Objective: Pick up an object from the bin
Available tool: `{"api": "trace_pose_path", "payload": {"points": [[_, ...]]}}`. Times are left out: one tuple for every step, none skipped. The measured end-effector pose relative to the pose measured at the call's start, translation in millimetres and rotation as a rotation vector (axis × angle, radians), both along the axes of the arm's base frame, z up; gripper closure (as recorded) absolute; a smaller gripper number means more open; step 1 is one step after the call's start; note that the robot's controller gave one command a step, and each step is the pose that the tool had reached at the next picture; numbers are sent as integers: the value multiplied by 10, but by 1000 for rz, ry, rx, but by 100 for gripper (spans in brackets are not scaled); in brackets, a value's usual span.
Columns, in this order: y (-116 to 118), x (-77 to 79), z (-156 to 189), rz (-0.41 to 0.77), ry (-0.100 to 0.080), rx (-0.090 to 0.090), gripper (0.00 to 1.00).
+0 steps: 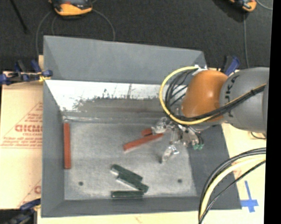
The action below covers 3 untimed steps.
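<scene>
Lying slantwise: long, flat, red-brown stick (pixel 141 141)

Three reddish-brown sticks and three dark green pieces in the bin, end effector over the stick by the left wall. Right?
One thing is off: the camera view shows the end effector by the right end of the slanted stick in the middle, not over the left-wall stick. The three sticks and the three dark green pieces are as stated.
</scene>
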State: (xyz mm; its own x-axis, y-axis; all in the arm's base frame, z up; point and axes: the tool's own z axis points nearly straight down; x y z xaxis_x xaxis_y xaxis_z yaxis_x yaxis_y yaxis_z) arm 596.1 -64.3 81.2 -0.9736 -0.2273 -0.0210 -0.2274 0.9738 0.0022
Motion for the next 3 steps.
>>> {"api": "trace_pose_path", "payload": {"points": [[464,472,3,-14,8,-8,100],[464,472,3,-14,8,-8,100],[547,436,1111,-28,15,-8,100]]}}
